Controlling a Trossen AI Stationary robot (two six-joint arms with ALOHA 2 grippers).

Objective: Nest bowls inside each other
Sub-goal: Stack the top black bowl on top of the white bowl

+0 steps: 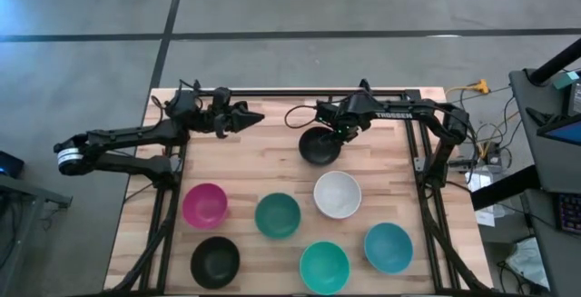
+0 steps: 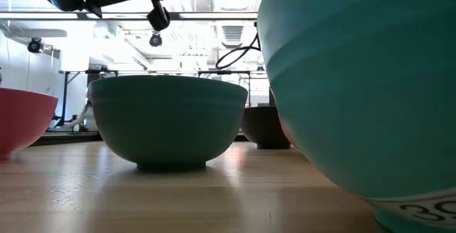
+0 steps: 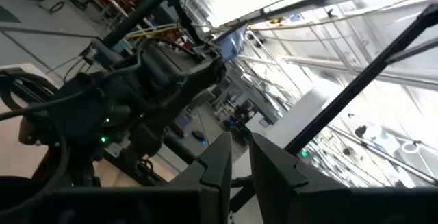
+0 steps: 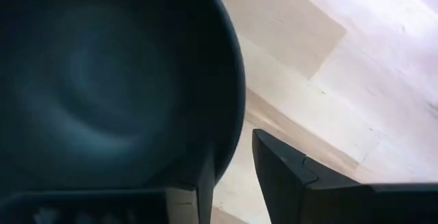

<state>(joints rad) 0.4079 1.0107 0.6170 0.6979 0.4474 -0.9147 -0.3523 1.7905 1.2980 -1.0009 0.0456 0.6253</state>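
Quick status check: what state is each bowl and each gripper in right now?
Black bowl, far: upright on the table, right gripper at its rim.
Magenta bowl: upright, empty.
Dark teal bowl: upright, empty.
White bowl: upright, empty.
Black bowl, near: upright, empty.
Turquoise bowl: upright, empty.
Blue bowl: upright, empty.
Left gripper: raised, holding nothing.

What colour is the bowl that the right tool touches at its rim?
Black. The bowl under the right tool shows best in the high view.
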